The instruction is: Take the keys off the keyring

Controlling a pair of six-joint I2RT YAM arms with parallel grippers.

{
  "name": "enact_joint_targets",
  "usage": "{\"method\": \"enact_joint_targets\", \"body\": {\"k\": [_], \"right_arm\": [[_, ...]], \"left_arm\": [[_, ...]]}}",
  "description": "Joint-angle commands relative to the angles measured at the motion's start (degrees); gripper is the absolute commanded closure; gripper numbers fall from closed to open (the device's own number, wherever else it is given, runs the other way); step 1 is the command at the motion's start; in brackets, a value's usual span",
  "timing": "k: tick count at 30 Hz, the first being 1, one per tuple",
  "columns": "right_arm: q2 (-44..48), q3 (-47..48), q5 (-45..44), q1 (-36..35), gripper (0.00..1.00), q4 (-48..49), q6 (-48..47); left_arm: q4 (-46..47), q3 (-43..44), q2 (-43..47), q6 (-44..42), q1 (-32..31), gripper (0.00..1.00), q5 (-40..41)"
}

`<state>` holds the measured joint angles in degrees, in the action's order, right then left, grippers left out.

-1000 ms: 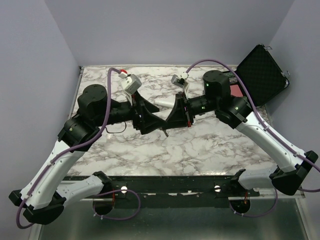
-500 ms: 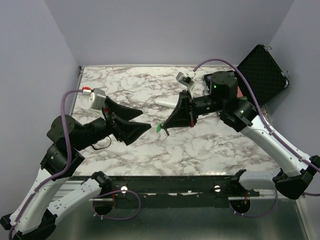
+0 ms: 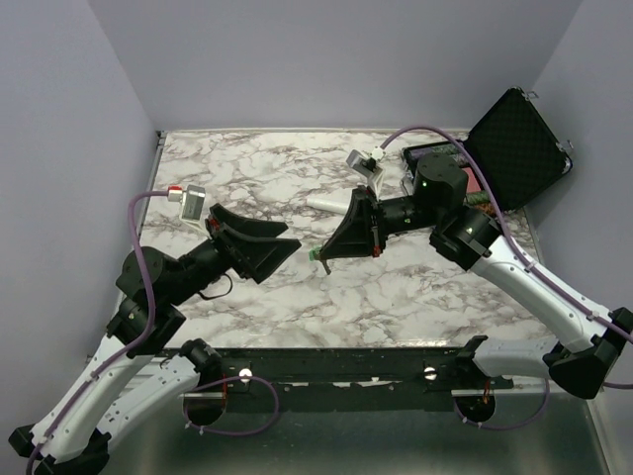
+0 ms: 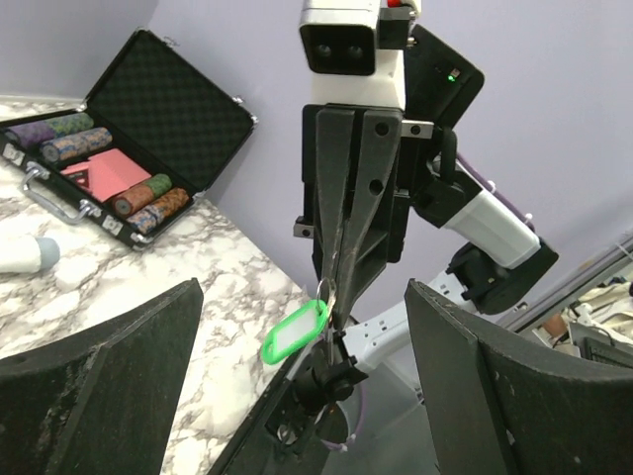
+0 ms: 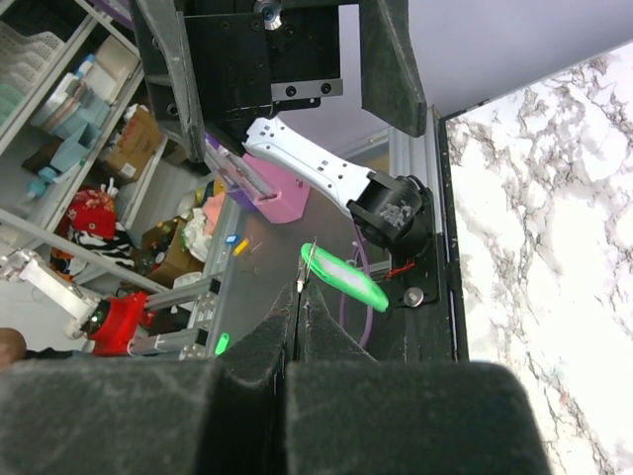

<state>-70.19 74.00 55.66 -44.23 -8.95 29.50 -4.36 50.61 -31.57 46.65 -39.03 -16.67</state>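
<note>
My right gripper (image 3: 322,261) is shut, raised above the middle of the table. It pinches the thin metal ring (image 5: 310,259) of the keyring, and the green fob (image 3: 315,254) hangs from its tip. The fob also shows in the right wrist view (image 5: 344,278) and the left wrist view (image 4: 294,332). A thin grey metal sliver at the fingertips (image 5: 299,287) may be the key; I cannot tell it from the ring. My left gripper (image 3: 281,259) is wide open and empty, a short way left of the fob and facing it; in its wrist view the fob hangs between its fingers (image 4: 109,386).
An open black case (image 3: 516,143) with poker chips stands at the back right and shows in the left wrist view (image 4: 148,109). A long white cylindrical object (image 3: 326,202) lies on the marble table (image 3: 425,287) behind the right gripper.
One second ago both grippers met at the fob. The left gripper has opened a little wider and drawn back to the left. The right gripper still holds the keyring.
</note>
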Motion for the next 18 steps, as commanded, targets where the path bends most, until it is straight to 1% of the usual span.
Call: {"method": "enact_joint_targets", "body": {"k": [1, 5, 13, 18], "right_arm": [[-0.91, -1.05, 1.99, -0.95, 0.99, 2.80, 0.92], [-1.52, -1.05, 2.09, -1.30, 0.99, 1.75, -0.05], [-2.32, 0.01, 1.56, -1.30, 0.99, 0.60, -1.72], [-2.93, 1.24, 0.95, -1.74, 0.99, -1.24, -2.69]], "left_arm": [[6.12, -0.78, -2.26, 1.43, -0.17, 0.09, -4.86], [6.29, -1.39, -3.32, 0.46, -0.17, 0.11, -6.88], [6.12, -2.79, -4.73, 0.02, -0.17, 0.26, -8.82], [6.29, -4.90, -3.06, 0.98, -0.26, 0.34, -8.03]]}}
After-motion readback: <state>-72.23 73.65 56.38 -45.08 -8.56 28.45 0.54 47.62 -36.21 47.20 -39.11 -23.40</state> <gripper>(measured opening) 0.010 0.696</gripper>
